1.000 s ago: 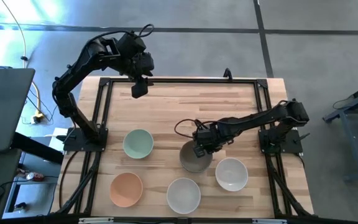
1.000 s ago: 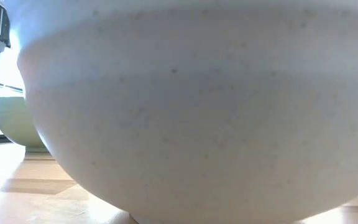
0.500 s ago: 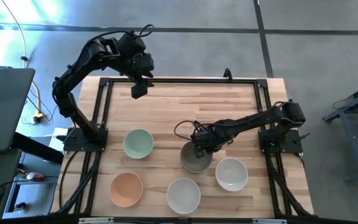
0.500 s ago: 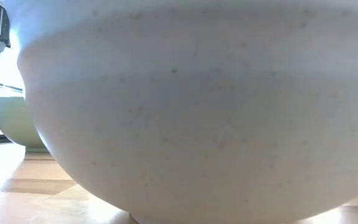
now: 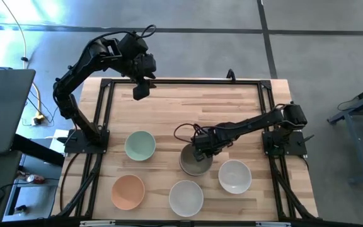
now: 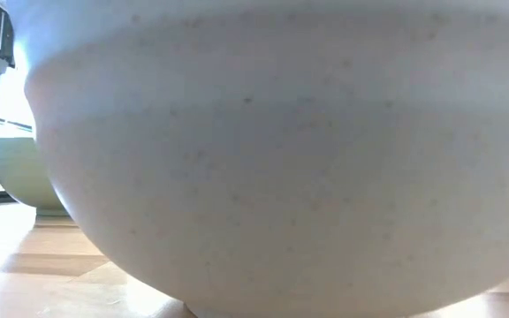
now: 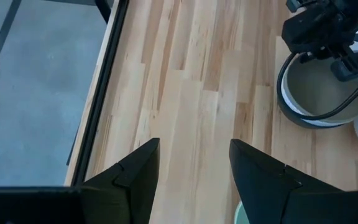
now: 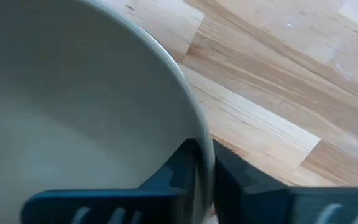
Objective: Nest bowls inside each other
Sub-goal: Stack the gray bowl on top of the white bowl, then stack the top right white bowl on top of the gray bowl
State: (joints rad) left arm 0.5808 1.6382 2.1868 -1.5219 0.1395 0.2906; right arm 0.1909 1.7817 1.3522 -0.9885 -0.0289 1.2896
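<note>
A stack of nested bowls point(image 5: 195, 161) stands right of the table's middle; in the left wrist view the stack point(image 7: 321, 93) shows a dark outer bowl, a white rim and a pale bowl on top. My right gripper point(image 5: 198, 150) is starting to open at the top bowl's far rim. A mint bowl point(image 5: 140, 145), a peach bowl point(image 5: 128, 192) and two white bowls point(image 5: 186, 197) point(image 5: 234, 176) rest singly on their bases. My left gripper point(image 5: 141, 90) hangs open, high over the far left, holding nothing. My right gripper point(image 8: 202, 149) has the top bowl's rim point(image 8: 194, 124) between its fingers, one finger inside the bowl and one outside. The fingers come from above, pointing down. The bowl sits upright in the stack; whether it rests fully in the bowl below does not show.
The white bowl point(image 6: 272, 159) at the near edge fills the low view, with the mint bowl point(image 6: 14, 172) beside it. A black frame rail point(image 5: 188, 82) runs round the tabletop. Bare wood point(image 5: 219, 104) lies across the far half.
My right gripper has sunk a little with the top bowl and shifted slightly toward the table's left edge; the stack stands a touch farther left than before.
</note>
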